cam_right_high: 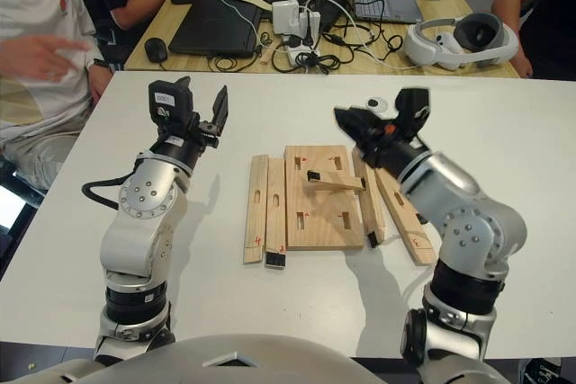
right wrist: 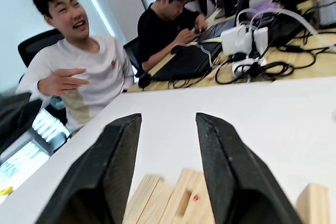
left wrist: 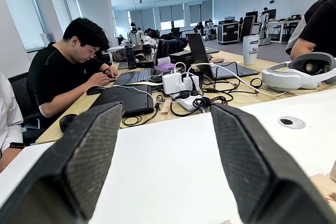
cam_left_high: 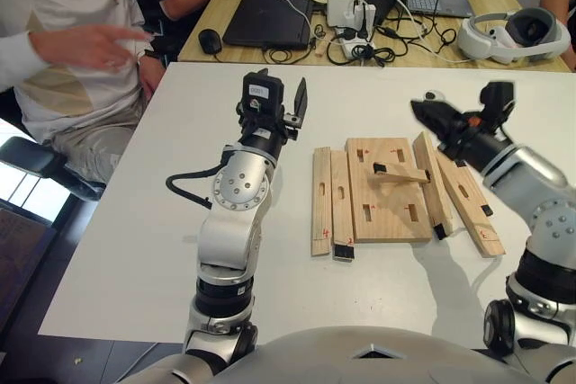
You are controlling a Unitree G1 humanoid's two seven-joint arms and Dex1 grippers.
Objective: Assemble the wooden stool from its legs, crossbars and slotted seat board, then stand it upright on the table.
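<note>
The slotted seat board lies flat in the middle of the white table. A short crossbar rests across its top. Two leg pieces lie side by side against its left edge, and two more lie slanted along its right edge. My left gripper hovers open and empty to the left of the pieces, pointing away from me. My right gripper is open and empty above the far right corner of the board; its wrist view shows the wood just below the fingers.
Behind the table stands a wooden desk with laptops, a power strip, cables and a white headset. A person's hand reaches out at the far left edge. A cable grommet sits in the tabletop near the right gripper.
</note>
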